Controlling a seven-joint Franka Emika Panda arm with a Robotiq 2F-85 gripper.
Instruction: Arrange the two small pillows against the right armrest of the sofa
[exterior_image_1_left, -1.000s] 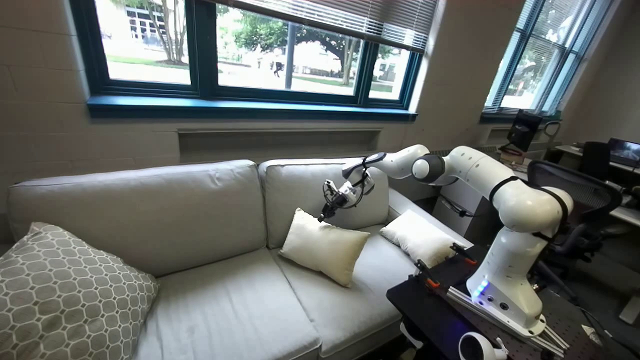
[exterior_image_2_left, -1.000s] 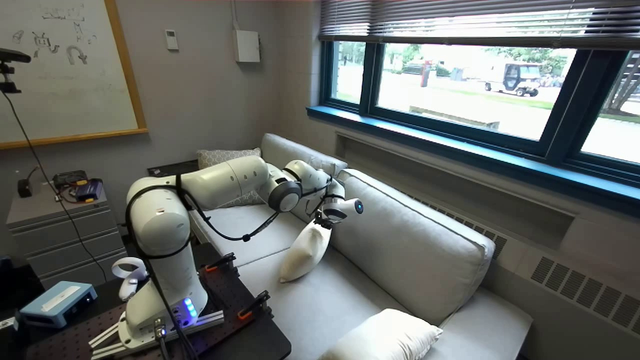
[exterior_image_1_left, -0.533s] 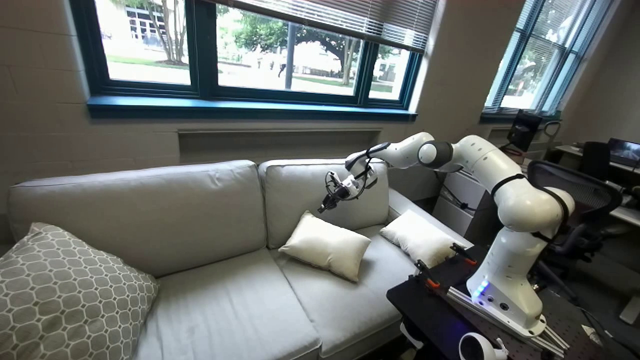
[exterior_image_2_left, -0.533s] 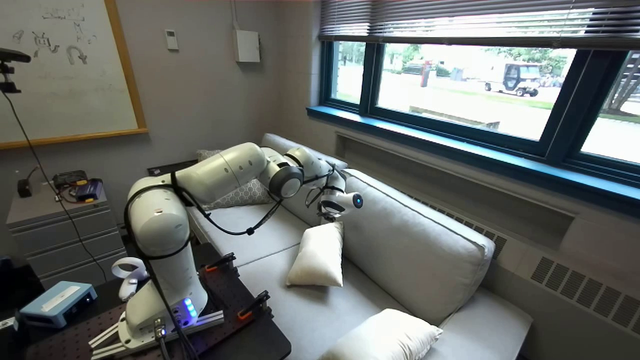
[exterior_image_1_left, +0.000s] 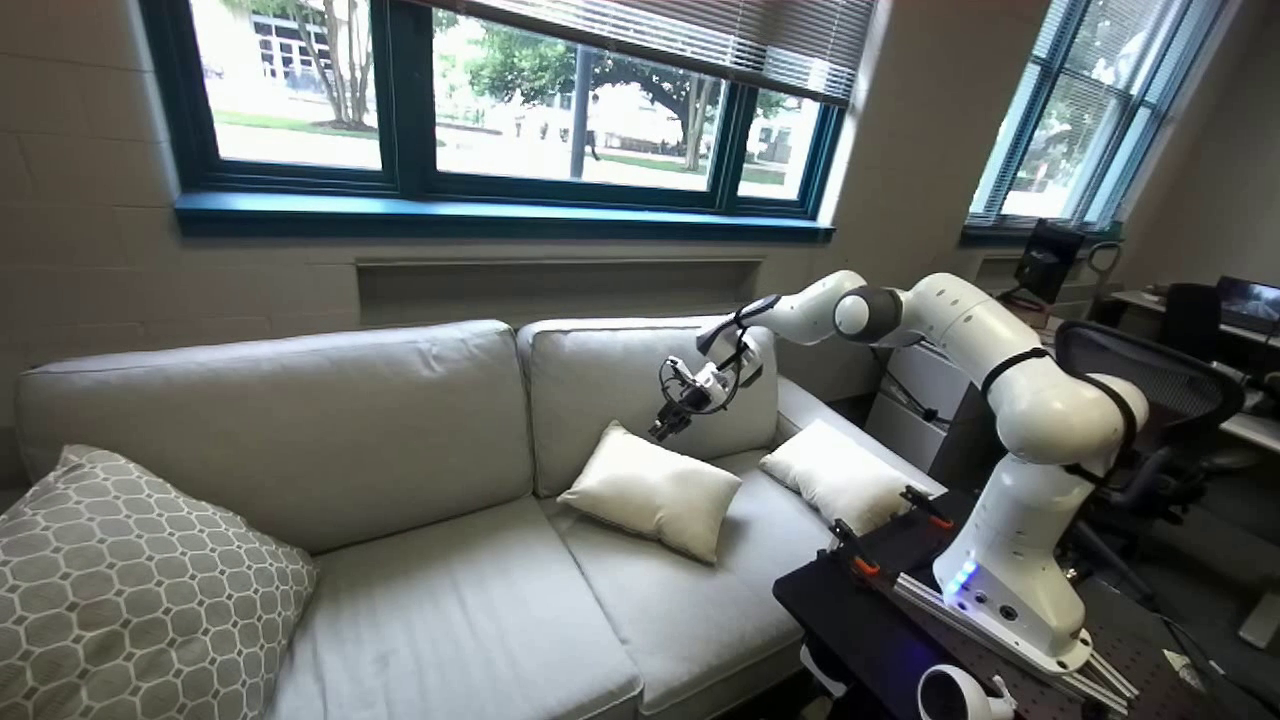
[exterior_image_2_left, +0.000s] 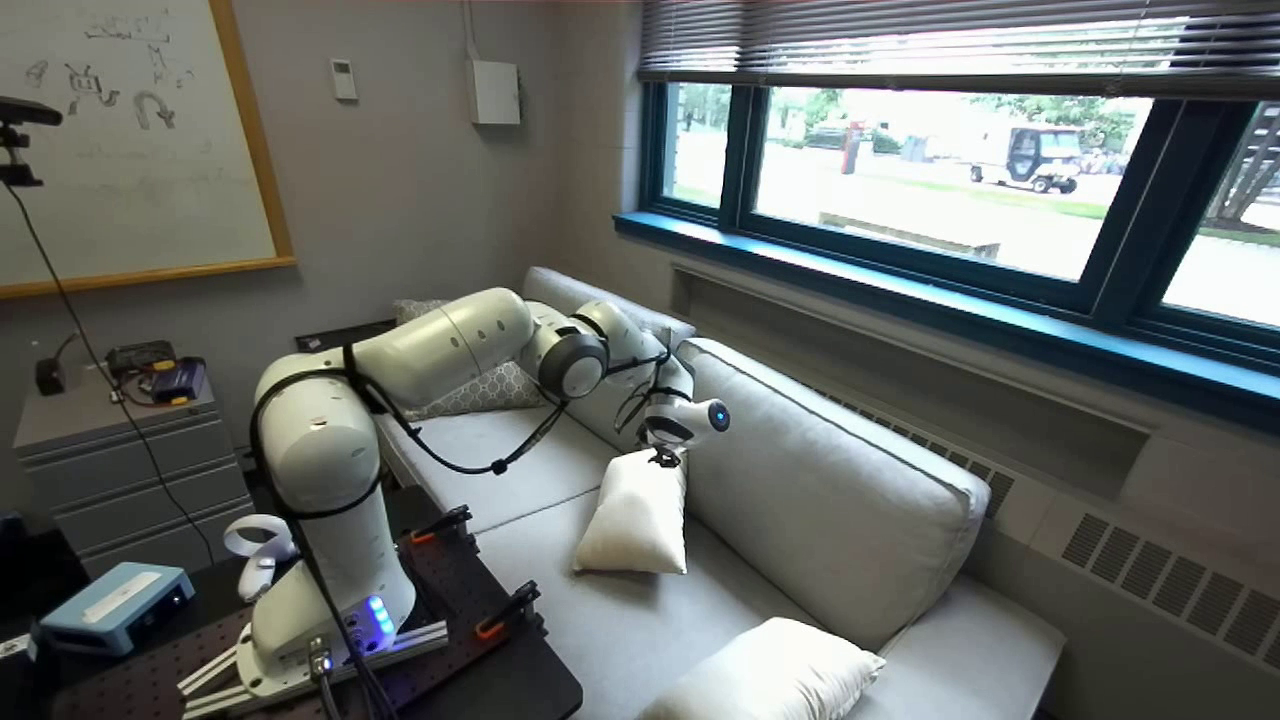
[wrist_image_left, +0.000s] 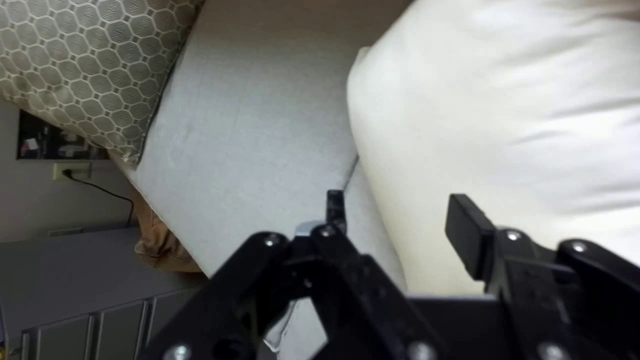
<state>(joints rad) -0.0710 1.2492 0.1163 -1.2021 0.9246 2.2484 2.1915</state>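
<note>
In an exterior view, the gripper (exterior_image_1_left: 662, 433) hangs above the rear edge of the first small pillow (exterior_image_1_left: 650, 495), which lies askew on the sofa (exterior_image_1_left: 440, 600), one corner reaching the seam between the seat cushions. A stretch of seat separates it from the second small pillow (exterior_image_1_left: 835, 470), lying just beside the right armrest (exterior_image_1_left: 803, 407); the black table (exterior_image_1_left: 850, 615) juts across the seat's front edge there, while a long run of seat leads the opposite way to the patterned cushion (exterior_image_1_left: 150, 580). In an exterior view, the backrest (exterior_image_2_left: 830, 490) rises close behind the gripper, with a wide lane of seat between the pillows. In the wrist view, the jaws stand well apart and hold nothing; one fingertip (wrist_image_left: 465, 230) overlaps the first small pillow, though whether they touch I cannot tell.
</note>
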